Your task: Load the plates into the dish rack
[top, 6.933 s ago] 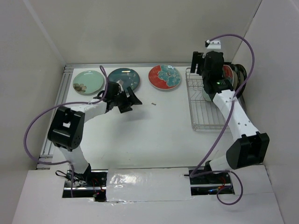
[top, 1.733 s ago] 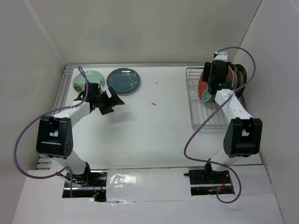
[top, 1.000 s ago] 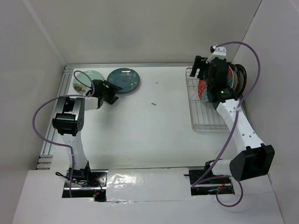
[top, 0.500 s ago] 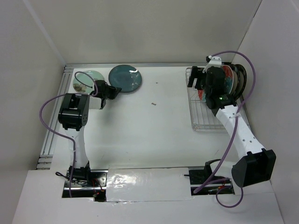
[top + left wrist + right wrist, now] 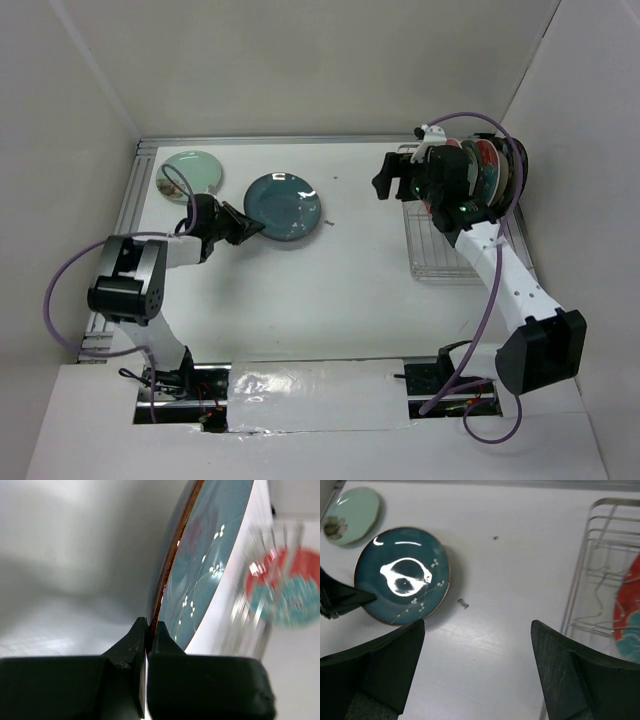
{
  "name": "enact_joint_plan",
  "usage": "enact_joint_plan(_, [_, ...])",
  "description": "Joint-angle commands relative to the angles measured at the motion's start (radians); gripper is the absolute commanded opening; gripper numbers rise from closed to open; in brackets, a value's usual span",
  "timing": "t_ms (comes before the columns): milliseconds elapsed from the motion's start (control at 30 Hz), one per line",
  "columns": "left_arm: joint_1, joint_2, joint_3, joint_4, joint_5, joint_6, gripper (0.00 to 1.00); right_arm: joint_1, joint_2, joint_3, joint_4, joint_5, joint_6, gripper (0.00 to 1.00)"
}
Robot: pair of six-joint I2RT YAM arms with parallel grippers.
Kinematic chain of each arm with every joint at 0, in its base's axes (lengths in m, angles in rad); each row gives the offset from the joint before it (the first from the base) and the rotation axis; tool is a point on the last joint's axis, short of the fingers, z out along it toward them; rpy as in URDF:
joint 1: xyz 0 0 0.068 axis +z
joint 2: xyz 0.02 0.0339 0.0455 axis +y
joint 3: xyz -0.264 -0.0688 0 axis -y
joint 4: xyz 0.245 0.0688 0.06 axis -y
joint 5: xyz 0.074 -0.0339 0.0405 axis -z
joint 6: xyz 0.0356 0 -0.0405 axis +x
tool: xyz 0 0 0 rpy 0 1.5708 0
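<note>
Left arm stretched low, forward; my left gripper (image 5: 146,628) pinches the dark teal plate (image 5: 284,206) by its rim. My right gripper (image 5: 477,630) gapes wide, empty.

Both my arms are built alike: the left arm (image 5: 165,335) and the right arm (image 5: 503,272) have white links between chunky black joint housings. A purple cable (image 5: 470,117) loops off each one, and a white clip (image 5: 432,130) holds it at the right wrist. The fingers are matte black: the left fingers (image 5: 125,655) show as blunt wedges, the right fingers (image 5: 380,670) as broad slabs.
</note>
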Motion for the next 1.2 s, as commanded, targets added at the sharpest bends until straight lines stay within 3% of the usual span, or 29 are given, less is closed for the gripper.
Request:
enact_joint_plan(0, [-0.008,-0.176,0.026,0.212,0.266,0.101,0.0,0.023,0.057,0.01,-0.008,-0.219,0.019,0.93])
enact_joint_plan(233, [-0.008,-0.363,-0.086,0.284,0.503,0.112,0.0,0.055,0.152,-0.021,0.081,-0.438,0.051,0.94])
enact_joint_plan(567, [-0.037,-0.422,-0.132,0.329,0.59,0.124,0.0,0.083,0.21,-0.032,0.22,-0.655,0.117,0.91])
enact_joint_plan(667, [-0.046,-0.431,-0.123,0.329,0.59,0.135,0.0,0.094,0.244,-0.018,0.196,-0.681,0.117,0.83])
enact_joint_plan(767, [-0.055,-0.431,-0.109,0.301,0.59,0.162,0.0,0.112,0.268,-0.009,0.173,-0.681,0.091,0.57])
enact_joint_plan(800, [-0.055,-0.431,-0.097,0.292,0.59,0.176,0.0,0.123,0.268,-0.009,0.173,-0.681,0.091,0.43])
enact_joint_plan(867, [-0.064,-0.431,-0.085,0.266,0.581,0.186,0.0,0.123,0.268,0.002,0.173,-0.681,0.091,0.3])
enact_joint_plan(900, [-0.064,-0.431,-0.072,0.222,0.572,0.214,0.06,0.123,0.277,0.013,0.152,-0.67,0.079,0.13])
enact_joint_plan(933, [-0.064,-0.44,-0.072,0.221,0.572,0.215,0.06,0.123,0.278,0.013,0.152,-0.658,0.079,0.12])
enact_joint_plan(967, [-0.064,-0.44,-0.06,0.17,0.56,0.244,0.24,0.123,0.278,0.031,0.132,-0.649,0.056,0.02])
enact_joint_plan(1100, [-0.064,-0.478,-0.017,-0.077,0.466,0.382,0.62,0.114,0.255,0.103,0.058,-0.537,0.004,0.0])
enact_joint_plan(1167, [-0.064,-0.507,0.001,-0.192,0.363,0.435,0.81,0.105,0.213,0.152,0.023,-0.388,-0.036,0.0])
